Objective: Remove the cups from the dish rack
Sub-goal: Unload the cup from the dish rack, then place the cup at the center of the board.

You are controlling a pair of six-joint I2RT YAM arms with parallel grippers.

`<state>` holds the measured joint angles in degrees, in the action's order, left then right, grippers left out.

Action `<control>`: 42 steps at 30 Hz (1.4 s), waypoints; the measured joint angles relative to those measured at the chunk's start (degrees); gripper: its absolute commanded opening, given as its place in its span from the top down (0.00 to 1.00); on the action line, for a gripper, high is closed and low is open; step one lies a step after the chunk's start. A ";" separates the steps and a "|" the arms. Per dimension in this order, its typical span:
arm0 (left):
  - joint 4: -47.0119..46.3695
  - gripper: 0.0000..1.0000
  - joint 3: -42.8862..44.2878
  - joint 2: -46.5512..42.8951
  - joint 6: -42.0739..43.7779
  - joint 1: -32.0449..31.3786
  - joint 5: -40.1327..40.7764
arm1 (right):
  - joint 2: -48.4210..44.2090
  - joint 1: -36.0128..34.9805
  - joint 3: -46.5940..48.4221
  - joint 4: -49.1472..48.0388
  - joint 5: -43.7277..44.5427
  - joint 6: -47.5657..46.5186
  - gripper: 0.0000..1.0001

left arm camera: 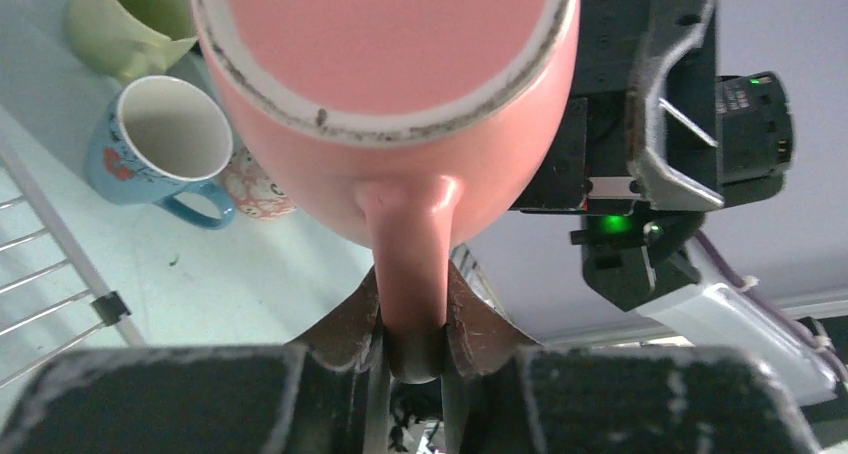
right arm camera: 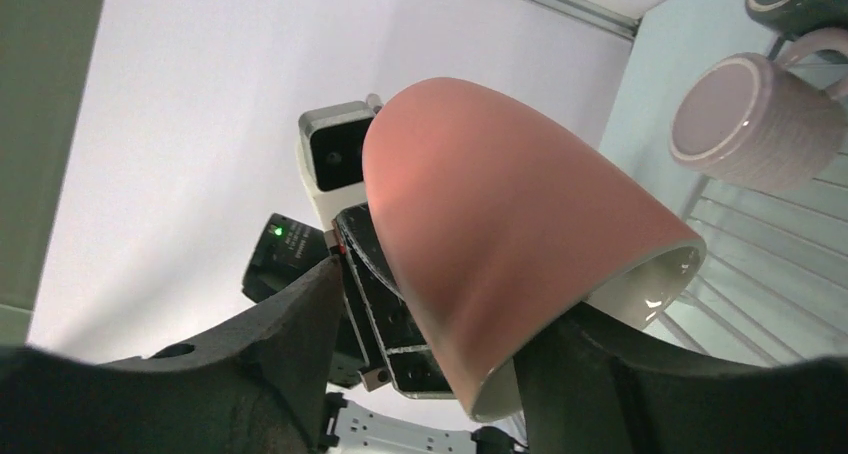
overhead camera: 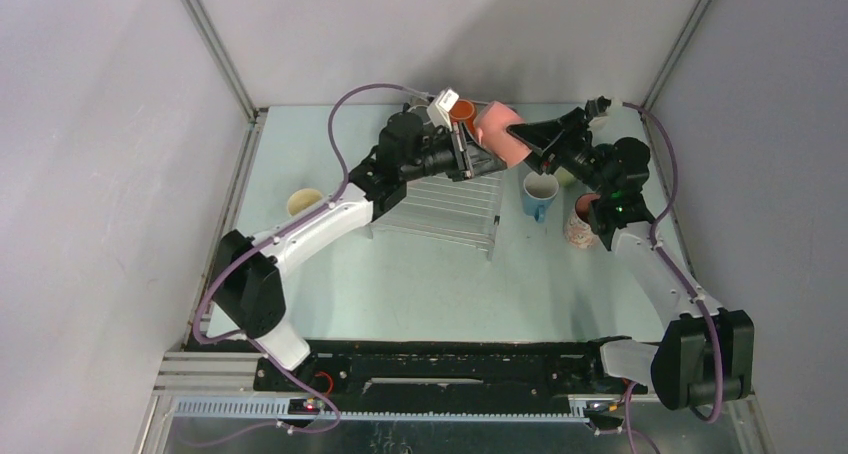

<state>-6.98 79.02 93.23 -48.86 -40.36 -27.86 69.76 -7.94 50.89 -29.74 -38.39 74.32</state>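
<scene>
White walls close in a pale green desk (overhead camera: 330, 274), and above its far edge, beyond the dish rack (overhead camera: 450, 209), a pink mug (overhead camera: 497, 134) hangs in the air between the two arms. The left fingers (left arm camera: 455, 324) are pinched tight on the mug's handle and carry it tipped over. Its body sticks out away from them towards the right arm.

The right fingers (right arm camera: 290, 344) come at it from the side opposite the handle. They stand apart, one inside the mug's mouth and one outside its wall, and a gap shows at one side, so I judge they have no grip yet. This looks like a hand-over. It turns on the mug's wall lying between the right fingers while the handle points back at the left arm.

A likely place to set it down is the bare desk on the right, near the blue mug (overhead camera: 538, 196) and speckled mug (overhead camera: 580, 222) already standing there. A lilac mug (right arm camera: 750, 124) lies on the rack.
</scene>
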 measured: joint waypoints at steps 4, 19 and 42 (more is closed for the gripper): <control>-4.61 1.00 -2.32 -1.22 -3.41 0.00 -0.87 | 0.22 -0.46 0.00 -2.12 -0.13 2.45 0.56; -16.17 0.58 -9.38 -4.50 -16.41 0.31 -1.90 | 0.94 -3.85 0.00 -9.22 1.68 7.34 1.00; 7.10 0.00 -16.74 -25.24 5.57 -0.04 2.51 | -5.16 -7.58 21.27 56.06 20.22 -27.23 1.00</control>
<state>0.12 62.28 67.99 -43.29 -40.40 -25.34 64.60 -15.53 72.16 26.33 -18.17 47.09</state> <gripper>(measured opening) 0.996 0.173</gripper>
